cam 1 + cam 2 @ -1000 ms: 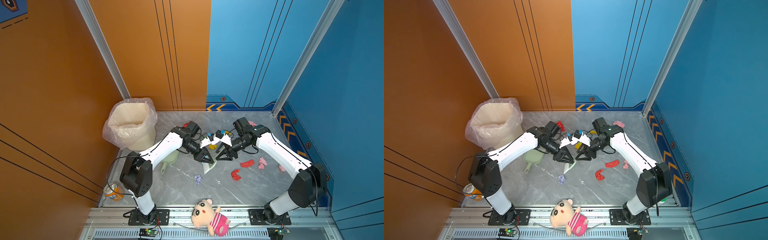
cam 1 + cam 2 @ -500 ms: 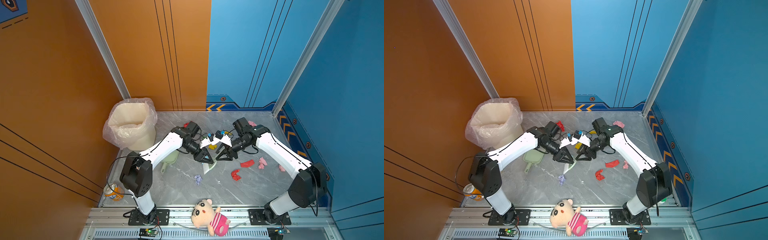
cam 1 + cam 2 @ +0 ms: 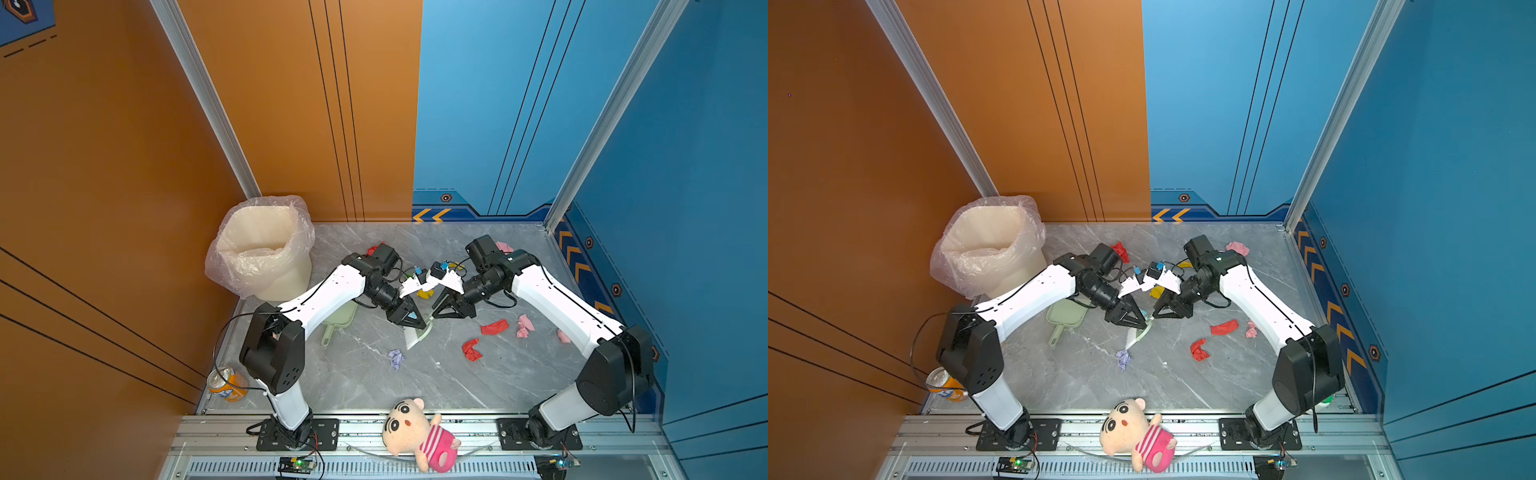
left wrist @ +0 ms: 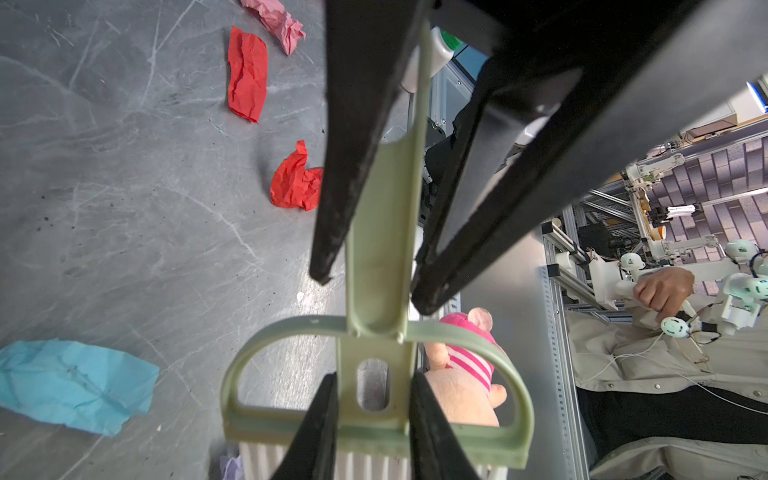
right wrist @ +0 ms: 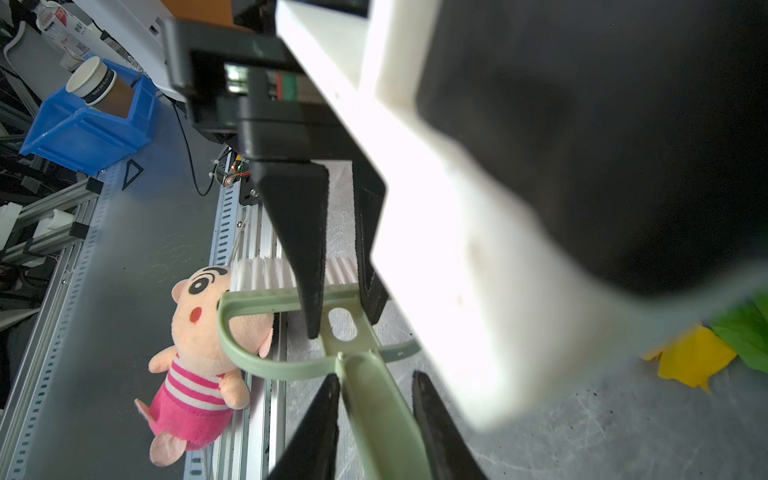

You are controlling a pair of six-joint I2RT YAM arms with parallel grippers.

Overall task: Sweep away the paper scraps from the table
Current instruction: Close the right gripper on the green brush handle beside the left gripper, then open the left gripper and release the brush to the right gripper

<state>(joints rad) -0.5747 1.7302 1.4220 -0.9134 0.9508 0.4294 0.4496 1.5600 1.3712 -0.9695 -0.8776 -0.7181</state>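
L gripper [image 4: 372, 376] is clamped on the neck of the pale green brush [image 4: 380, 249] at the middle of the table [image 3: 457, 386]. R gripper [image 5: 374, 376] straddles the brush handle w/ jaws narrow, one finger [image 5: 320, 428] touching it; can't tell if it's truly gripping. Paper scraps [image 3: 471, 349] lie loose on the table: red wad [image 3: 494, 327] + pink wad [image 3: 524, 326] toward the right edge, lilac wad [image 3: 395, 358] nearer the front edge, yellow wad [image 3: 424, 294] just beyond the grippers.
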